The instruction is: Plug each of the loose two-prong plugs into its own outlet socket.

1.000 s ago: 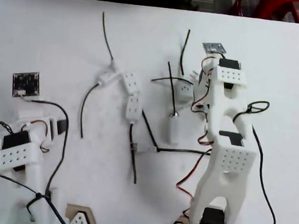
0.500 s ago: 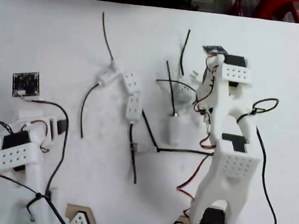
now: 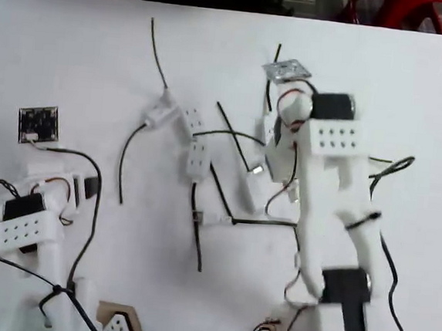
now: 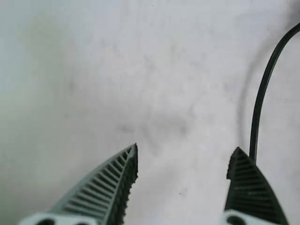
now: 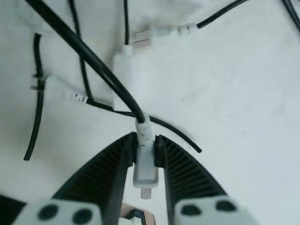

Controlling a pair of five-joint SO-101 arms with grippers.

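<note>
My right gripper (image 5: 145, 137) is shut on a white two-prong plug (image 5: 143, 164), whose black cable (image 5: 89, 56) runs away over the table. In the high view the right arm (image 3: 326, 155) stands over the table's middle, right of two white outlet sockets (image 3: 195, 140). A white plug (image 3: 157, 113) lies against the upper socket. Another white piece (image 3: 252, 185) lies below the right gripper, and a small plug (image 3: 208, 220) lies lower still. My left gripper (image 4: 185, 151) is open over bare table beside a black cable (image 4: 262, 89); its arm (image 3: 26, 230) is at the front left.
Loose black cables (image 3: 159, 55) cross the table's middle. A small dark circuit board (image 3: 39, 122) sits at the left. Red and black arm wires (image 3: 284, 194) hang beside the right arm. Bare white table (image 3: 77, 44) lies at the far left and far right.
The right arm has swung left and lifted, drawing back slightly. The black cable beside it now slants left, and the white piece below it shifted slightly. The left arm kept still.
</note>
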